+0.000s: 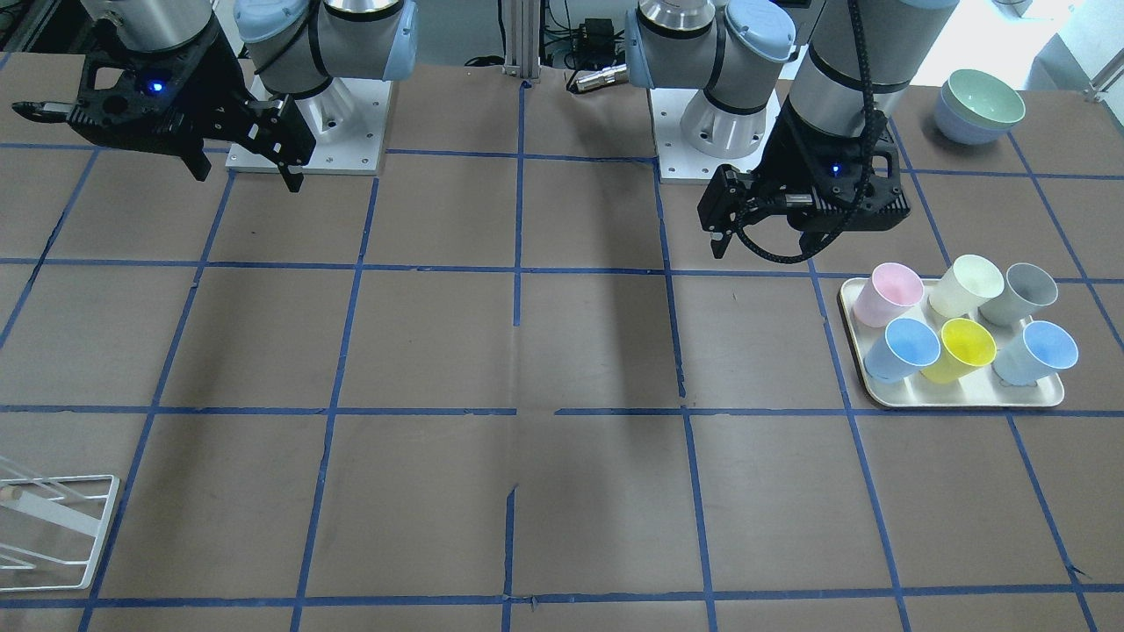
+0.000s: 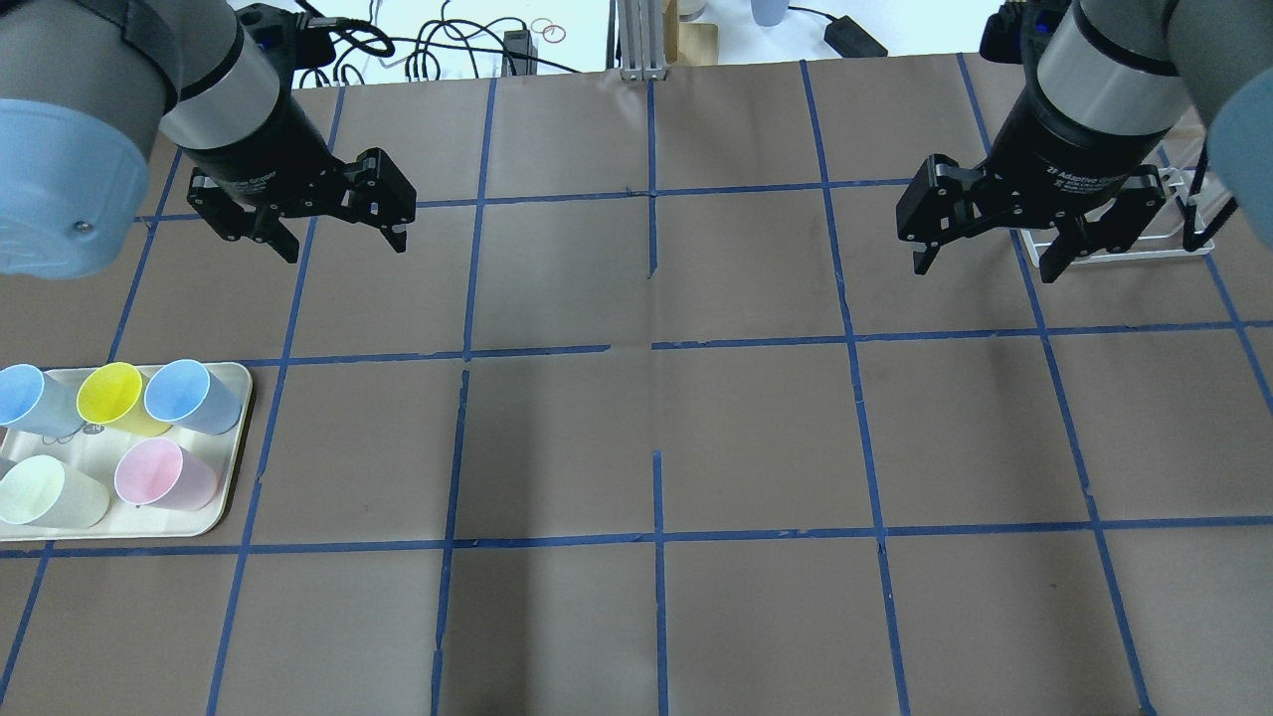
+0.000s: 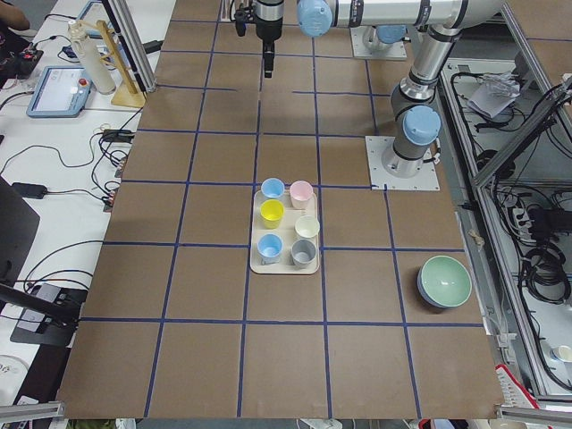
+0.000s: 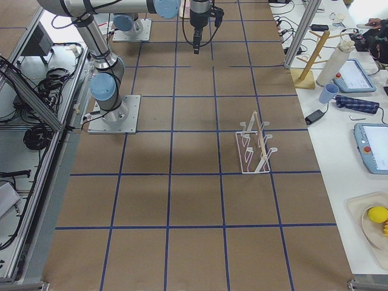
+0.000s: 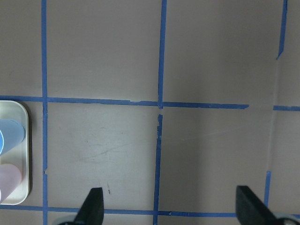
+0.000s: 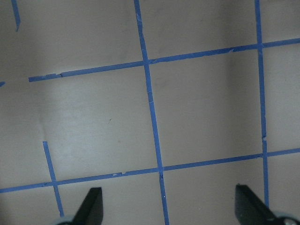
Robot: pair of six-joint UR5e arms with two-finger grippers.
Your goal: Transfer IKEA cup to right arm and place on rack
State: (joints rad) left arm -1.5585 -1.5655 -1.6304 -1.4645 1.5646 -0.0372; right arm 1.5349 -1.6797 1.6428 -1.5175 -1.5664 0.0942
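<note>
The IKEA cup (image 1: 966, 285), pale cream, stands upright on the cream tray (image 1: 966, 402) among several coloured cups; it also shows in the overhead view (image 2: 50, 492) and the exterior left view (image 3: 307, 226). My left gripper (image 2: 346, 249) is open and empty, hovering above the table beyond the tray; its wrist view (image 5: 168, 197) shows bare table and the tray's edge. My right gripper (image 2: 985, 270) is open and empty on the other side, with bare table between its fingers (image 6: 168, 194). The white wire rack (image 4: 254, 145) stands near it, partly hidden behind it in the overhead view (image 2: 1124, 239).
On the tray, a pink cup (image 1: 887, 294), a grey cup (image 1: 1019, 294), a yellow cup (image 1: 961, 349) and two blue cups (image 1: 904, 348) surround the cream one. Stacked bowls (image 1: 979, 105) sit by the left arm's base. Blue tape gridlines mark the brown table.
</note>
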